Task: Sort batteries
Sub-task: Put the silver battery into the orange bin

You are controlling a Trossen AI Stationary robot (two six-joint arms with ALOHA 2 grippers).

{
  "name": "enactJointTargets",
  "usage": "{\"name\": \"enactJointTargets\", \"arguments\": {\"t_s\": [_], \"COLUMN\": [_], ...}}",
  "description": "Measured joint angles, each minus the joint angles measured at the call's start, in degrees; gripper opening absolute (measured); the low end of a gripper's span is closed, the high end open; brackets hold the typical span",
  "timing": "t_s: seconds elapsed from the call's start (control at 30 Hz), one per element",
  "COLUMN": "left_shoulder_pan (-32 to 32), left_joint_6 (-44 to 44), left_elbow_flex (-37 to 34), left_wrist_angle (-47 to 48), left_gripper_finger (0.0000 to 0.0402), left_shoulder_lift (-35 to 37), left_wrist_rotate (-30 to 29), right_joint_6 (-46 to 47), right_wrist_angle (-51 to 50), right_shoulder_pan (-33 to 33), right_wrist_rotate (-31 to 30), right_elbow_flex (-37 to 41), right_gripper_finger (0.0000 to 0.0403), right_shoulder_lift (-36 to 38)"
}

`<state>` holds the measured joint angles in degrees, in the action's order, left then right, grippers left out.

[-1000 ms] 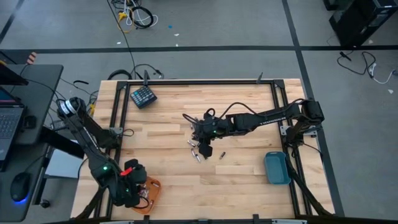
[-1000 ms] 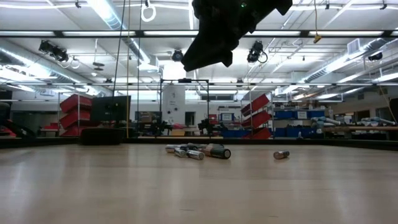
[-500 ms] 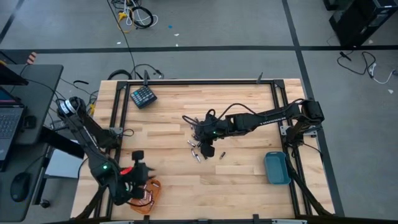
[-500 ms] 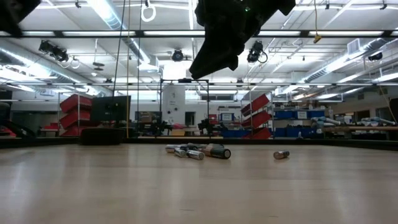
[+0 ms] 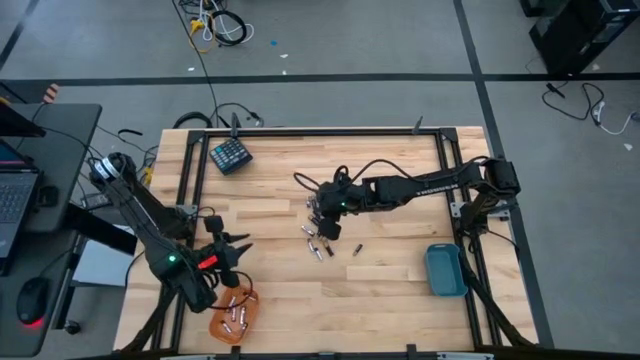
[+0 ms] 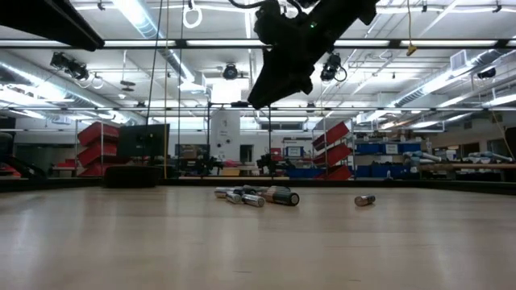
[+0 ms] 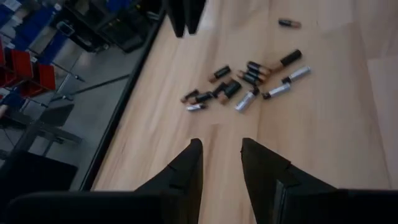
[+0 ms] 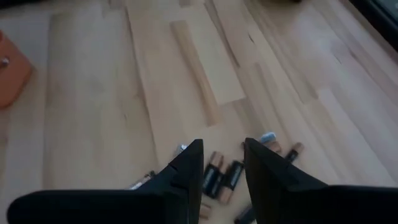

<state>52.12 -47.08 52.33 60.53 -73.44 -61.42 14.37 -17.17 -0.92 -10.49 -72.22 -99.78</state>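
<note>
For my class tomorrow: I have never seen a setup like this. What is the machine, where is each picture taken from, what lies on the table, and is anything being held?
These are two dark robot arms at a wooden table, sorting batteries. One picture looks straight down, one looks level across the tabletop, and two come from cameras on the arms' wrists.

A pile of batteries lies mid-table, with one battery lying apart. An orange tray at the near left edge already holds a few cells. A blue tray sits at the right, and a keypad block at the far left.

The right gripper hangs above the pile with its fingers apart and nothing between them. The left gripper is beside the orange tray, pointing toward the pile, also open and empty.
</note>
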Motion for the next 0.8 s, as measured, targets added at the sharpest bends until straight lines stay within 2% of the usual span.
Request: {"name": "enactJointTargets", "arguments": {"t_s": [0.2,0.43,0.8], "left_shoulder_pan": [0.00,0.00,0.00], "left_joint_6": [-0.53,2.61,11.37], "left_elbow_flex": [-5.15,-13.95,-23.87], "left_wrist_angle": [-2.50,-16.68,-37.91], "left_gripper_finger": [0.0099,0.0097,0.0096], "left_shoulder_lift": [7.93,16.12,18.02], "left_wrist_rotate": [-0.60,-2.05,-2.23], "right_joint_6": [-2.36,-2.94,-5.09], "right_wrist_angle": [4.40,9.50,12.01], "right_shoulder_pan": [-0.11,-2.78,-6.50], "right_wrist_rotate": [2.09,2.07,-4.43], "right_elbow_flex": [-0.08,-0.10,-0.05], "right_gripper_finger": [0.0103,0.0103,0.0103], "right_shoulder_lift": [-5.29,-9.17,-14.16]}}
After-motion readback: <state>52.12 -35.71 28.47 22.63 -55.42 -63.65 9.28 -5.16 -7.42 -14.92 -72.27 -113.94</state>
